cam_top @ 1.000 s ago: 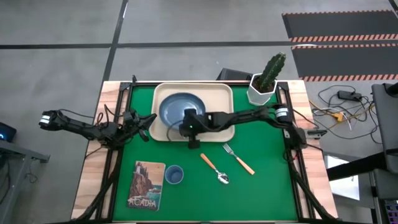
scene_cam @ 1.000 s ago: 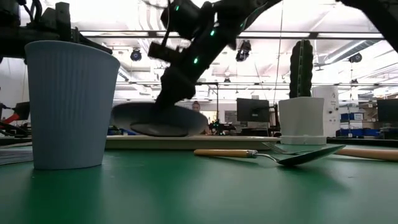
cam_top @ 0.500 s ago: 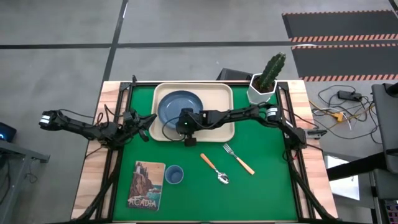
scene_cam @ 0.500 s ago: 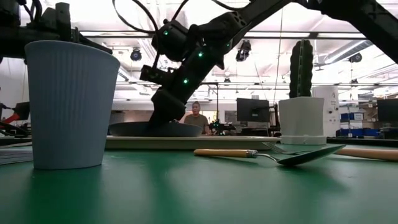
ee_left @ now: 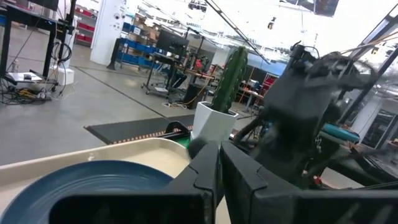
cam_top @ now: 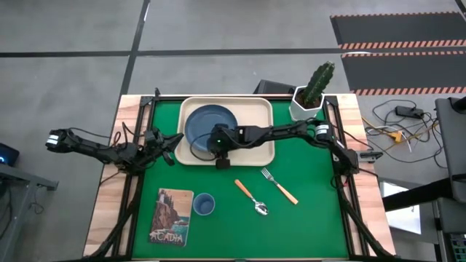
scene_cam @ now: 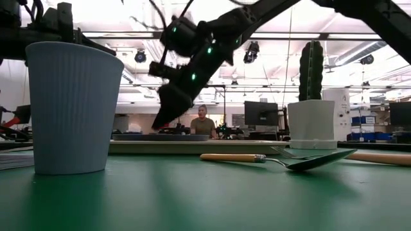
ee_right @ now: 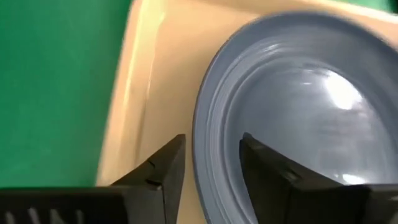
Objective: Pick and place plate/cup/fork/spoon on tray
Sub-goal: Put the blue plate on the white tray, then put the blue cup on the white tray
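1. Right arm reaches across to 9 o'clock; right gripper (cam_top: 212, 149) angled down over the round dark blue plate's (cam_top: 206, 125) near rim, fingers (ee_right: 163, 167) parted, apparently holding nothing.
2. Plate lies flat in the cream rectangular tray (cam_top: 263, 110); a second ago it hung tilted.
3. Left gripper (cam_top: 172, 143) idles at the tray's 9 o'clock edge.
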